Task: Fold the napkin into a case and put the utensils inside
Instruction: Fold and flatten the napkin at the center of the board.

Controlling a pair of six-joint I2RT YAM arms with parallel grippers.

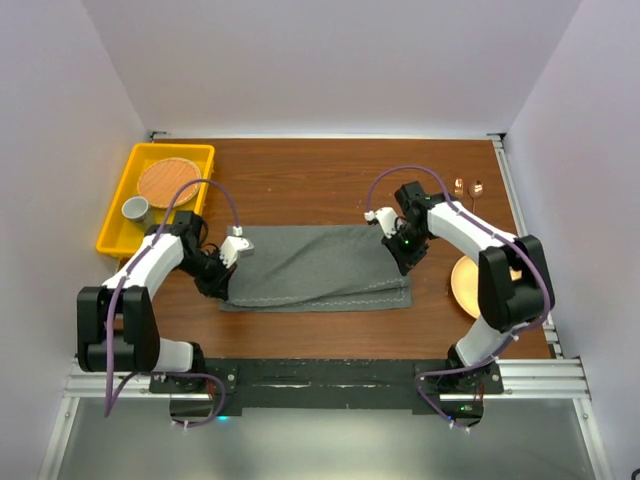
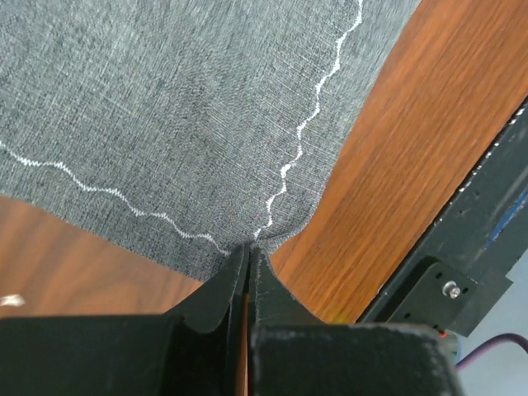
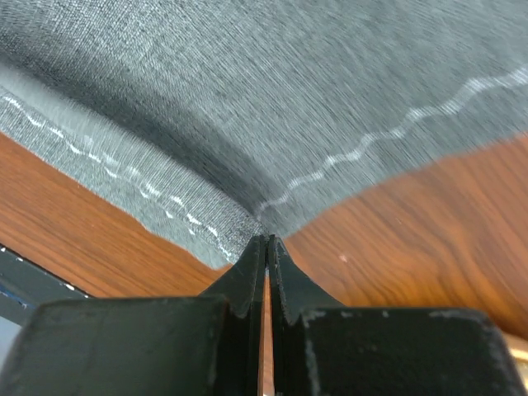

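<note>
**Pinched at both ends**

You have the dark grey fabric napkin with the light stitched hem (image 1: pixel 320 270) lying as a wide folded rectangle mid-way across the brown wooden table (image 1: pixel 300 180). The cloth is wrinkled across the middle. The left gripper (image 2: pixel 247 252) is clenched on its near-left corner; the hem lines meet right at the fingertips. The right gripper (image 3: pixel 266 242) is clenched on a corner of the upper layer at the right end; a lower layer's hemmed edge shows just beside it. The slender copper-coloured metal utensils (image 1: pixel 467 187) lie far right, apart from the cloth. A round yellow-orange plate (image 1: pixel 462 285) sits near right, partly hidden by your right arm. A yellow plastic tray (image 1: pixel 112 228) sits far left.
</note>
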